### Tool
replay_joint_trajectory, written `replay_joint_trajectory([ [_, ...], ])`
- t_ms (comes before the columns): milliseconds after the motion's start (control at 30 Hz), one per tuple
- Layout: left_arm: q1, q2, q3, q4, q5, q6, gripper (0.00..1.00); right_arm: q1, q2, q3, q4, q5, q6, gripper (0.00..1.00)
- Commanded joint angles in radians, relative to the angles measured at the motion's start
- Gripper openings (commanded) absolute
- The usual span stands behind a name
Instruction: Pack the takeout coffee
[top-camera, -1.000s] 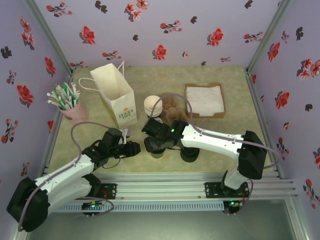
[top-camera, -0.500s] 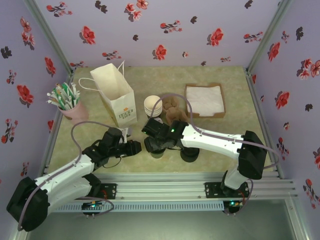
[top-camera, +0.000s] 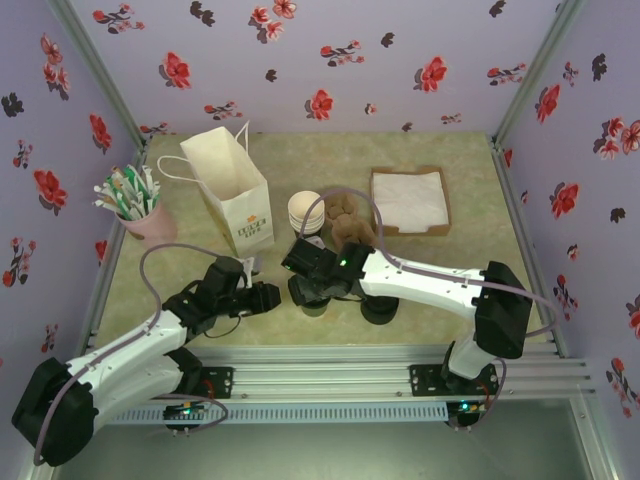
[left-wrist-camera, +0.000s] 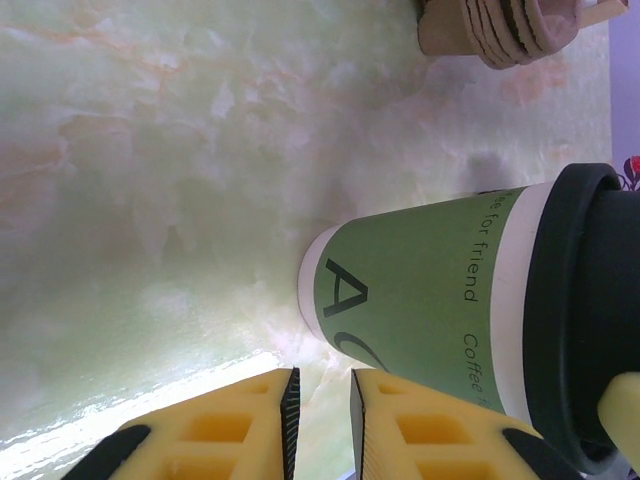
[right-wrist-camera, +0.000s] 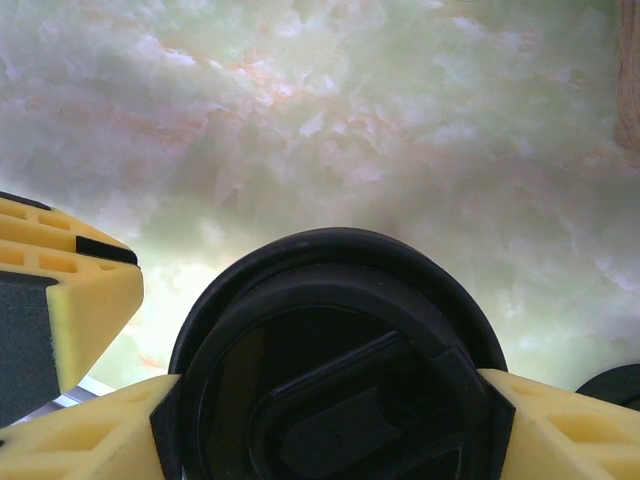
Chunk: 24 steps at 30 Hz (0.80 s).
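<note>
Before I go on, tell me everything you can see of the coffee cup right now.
The cup is paper: green wall with dark lettering (a large A, "for friend", "Coffee"), a white band under the rim, and a round black plastic lid pressed on. It stands upright on the marbled table. The right gripper clamps the lid, one yellow finger on each side. The left gripper, slightly open and empty, sits near the cup's base without touching it.

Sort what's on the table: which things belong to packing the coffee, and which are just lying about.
Job in hand:
takeout coffee
paper bag, its likely destination

Lying about:
stack of lidless cups
pink cup of sticks
napkin tray
brown carriers
</note>
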Motion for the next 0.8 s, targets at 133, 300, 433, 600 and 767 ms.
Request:
replay_joint_trajectory([
  [133, -0.001, -0.021, 0.038, -0.031, -0.017, 0.032, 0.22, 0.011, 0.085, -0.068, -0.041, -0.069, 0.05, 0.7],
  [300, 0.0, -0.024, 0.044, -0.039, -0.019, 0.037, 0.22, 0.012, 0.098, -0.072, -0.039, -0.083, 0.053, 0.7],
  [433, 0.0, -0.024, 0.048, -0.045, -0.021, 0.041, 0.22, 0.011, 0.111, -0.072, -0.037, -0.093, 0.055, 0.7],
  [600, 0.002, -0.029, 0.053, -0.052, -0.02, 0.044, 0.22, 0.014, 0.119, -0.065, -0.041, -0.099, 0.055, 0.7],
  [767, 0.003, -0.044, 0.059, -0.065, -0.023, 0.045, 0.24, 0.014, 0.103, -0.015, -0.083, -0.075, 0.048, 0.7],
])
